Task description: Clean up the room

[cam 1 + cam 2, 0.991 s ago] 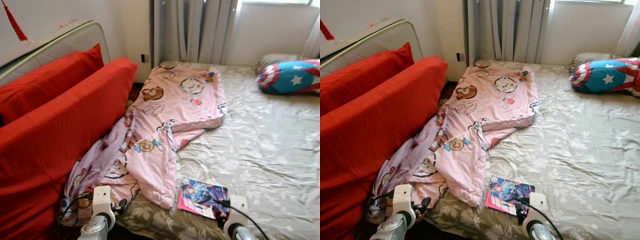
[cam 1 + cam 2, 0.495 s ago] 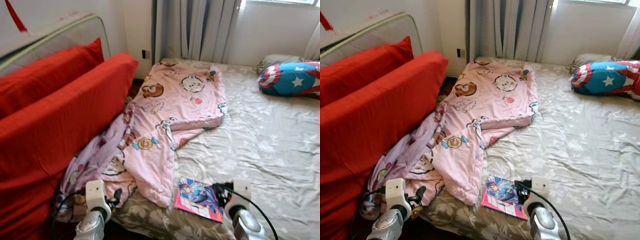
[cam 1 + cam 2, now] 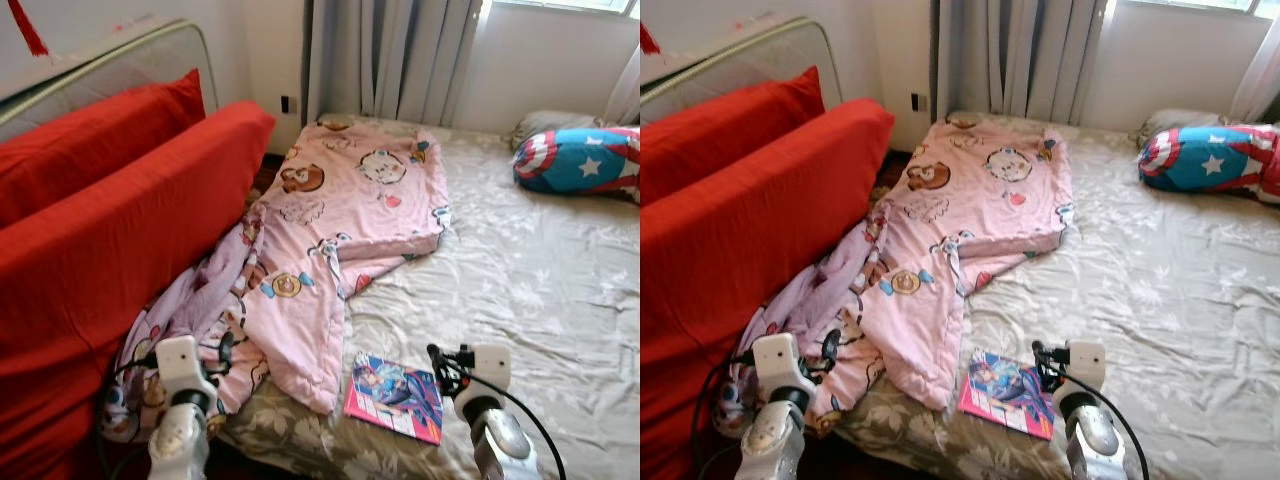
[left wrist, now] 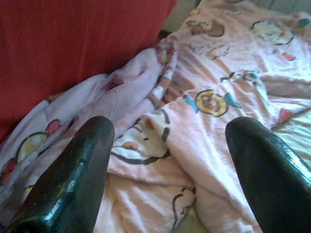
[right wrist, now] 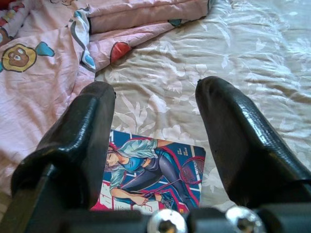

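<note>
Our right claw [image 5: 155, 145] is released, hovering just above the magazine [image 3: 394, 398] that lies flat on the bed [image 3: 540, 290] near its front edge. Our left claw [image 4: 170, 170] is also released, over the pink blanket [image 3: 330, 230]. We think the thin magazine may slide on the soft sheet and escape the fingers.

Both silver arms reach forward and up from the lower edge of the head views, each ending in a white wrist block. The left gripper [image 4: 167, 160] is raised on the robot's left side, and in its wrist view its two black fingers [image 4: 73, 179] stand wide apart with nothing between them. The right gripper [image 5: 155, 145] is lifted on the robot's right side, and its jaws are also spread apart and hold nothing.
</note>
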`<state>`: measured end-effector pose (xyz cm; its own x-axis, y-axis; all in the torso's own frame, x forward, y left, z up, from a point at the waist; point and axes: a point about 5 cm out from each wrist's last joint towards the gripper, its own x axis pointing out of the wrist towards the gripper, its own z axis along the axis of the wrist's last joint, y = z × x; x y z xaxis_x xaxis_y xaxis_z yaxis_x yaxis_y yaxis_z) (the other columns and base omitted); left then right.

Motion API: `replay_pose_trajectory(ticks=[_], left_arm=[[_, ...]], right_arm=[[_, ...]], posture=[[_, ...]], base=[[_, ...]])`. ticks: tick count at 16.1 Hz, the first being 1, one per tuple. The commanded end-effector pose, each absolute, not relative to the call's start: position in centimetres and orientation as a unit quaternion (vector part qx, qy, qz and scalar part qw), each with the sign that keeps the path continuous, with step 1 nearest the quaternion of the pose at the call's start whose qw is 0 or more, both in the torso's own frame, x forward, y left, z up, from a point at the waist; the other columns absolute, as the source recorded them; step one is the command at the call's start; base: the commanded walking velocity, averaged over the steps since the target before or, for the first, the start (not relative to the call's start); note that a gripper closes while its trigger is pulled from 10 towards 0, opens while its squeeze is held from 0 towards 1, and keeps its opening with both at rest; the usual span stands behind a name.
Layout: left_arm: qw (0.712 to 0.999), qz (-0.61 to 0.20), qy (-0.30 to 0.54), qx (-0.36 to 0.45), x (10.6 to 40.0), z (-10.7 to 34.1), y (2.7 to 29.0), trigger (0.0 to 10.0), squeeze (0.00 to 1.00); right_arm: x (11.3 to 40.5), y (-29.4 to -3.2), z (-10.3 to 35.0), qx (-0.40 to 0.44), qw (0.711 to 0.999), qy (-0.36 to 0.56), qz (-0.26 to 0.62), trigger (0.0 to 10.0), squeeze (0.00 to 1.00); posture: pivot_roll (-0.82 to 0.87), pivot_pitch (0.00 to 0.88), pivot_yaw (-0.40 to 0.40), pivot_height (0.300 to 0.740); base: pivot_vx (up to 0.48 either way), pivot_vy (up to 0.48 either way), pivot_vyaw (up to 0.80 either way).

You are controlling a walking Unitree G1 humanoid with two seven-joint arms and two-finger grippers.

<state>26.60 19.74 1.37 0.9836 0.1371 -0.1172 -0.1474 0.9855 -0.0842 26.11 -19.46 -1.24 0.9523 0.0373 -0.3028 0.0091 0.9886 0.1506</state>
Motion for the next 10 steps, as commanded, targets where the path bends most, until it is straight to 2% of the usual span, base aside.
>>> replay_pose_trajectory(ticks=[1, 5, 10], left_arm=[[0.996, 0.064, 0.039, -0.038, 26.7, 2.0, 19.5, 10.0, 0.0], [0.998, 0.044, 0.024, -0.029, 26.4, 2.6, 19.3, 10.0, 0.0], [0.999, 0.033, 0.022, -0.031, 24.4, 2.4, 18.4, 10.0, 0.0]], right_arm=[[25.9, -19.7, -1.2, 0.074, 0.987, 0.142, 0.005, 10.0, 0.0], [26.1, -18.9, -0.5, 0.086, 0.991, 0.103, 0.004, 10.0, 0.0], [26.4, -18.4, 0.8, 0.066, 0.996, 0.061, 0.011, 10.0, 0.0]], posture=[[-0.02, 0.0, -0.039, 0.74], [0.01, 0.0, -0.051, 0.74], [0.02, 0.0, -0.06, 0.74]], base=[[0.0, 0.0, 0.0], [0.0, 0.0, 0.0], [0.0, 0.0, 0.0]])
